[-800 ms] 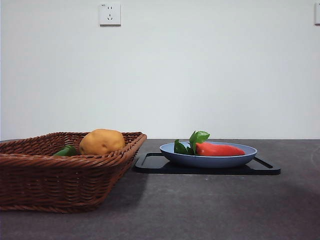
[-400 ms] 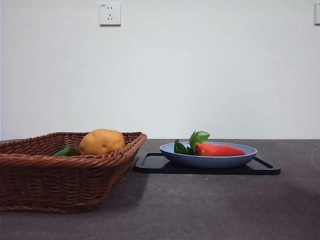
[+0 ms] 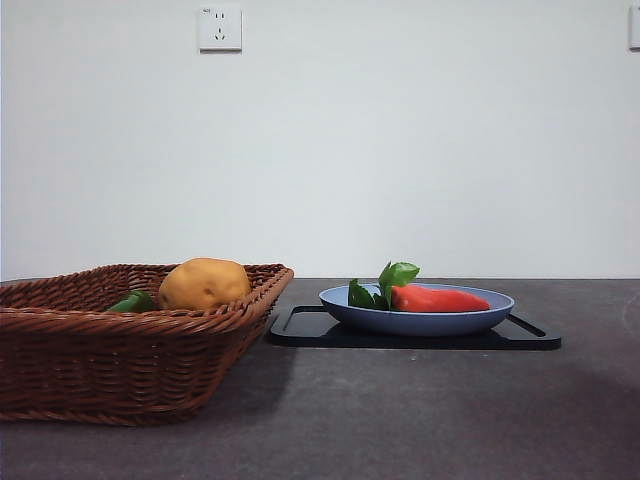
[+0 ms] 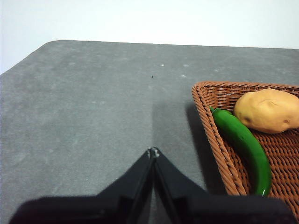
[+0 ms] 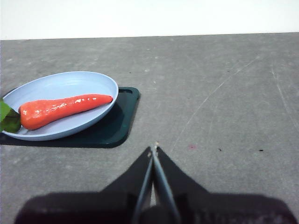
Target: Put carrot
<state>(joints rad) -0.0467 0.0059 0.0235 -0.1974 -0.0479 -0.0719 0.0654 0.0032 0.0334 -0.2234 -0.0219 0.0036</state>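
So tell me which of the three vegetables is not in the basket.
The carrot. It lies alone on the blue plate on the black tray, while the potato and green pepper sit inside the wicker basket.

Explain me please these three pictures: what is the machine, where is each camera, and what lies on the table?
It is a robot with two arms at a grey table. One camera looks level across the table; the others sit on each wrist. The left end effector and right end effector are the black closed tips, holding nothing. A carrot lies in a blue plate on a black tray. A wicker basket holds a potato and a green vegetable.
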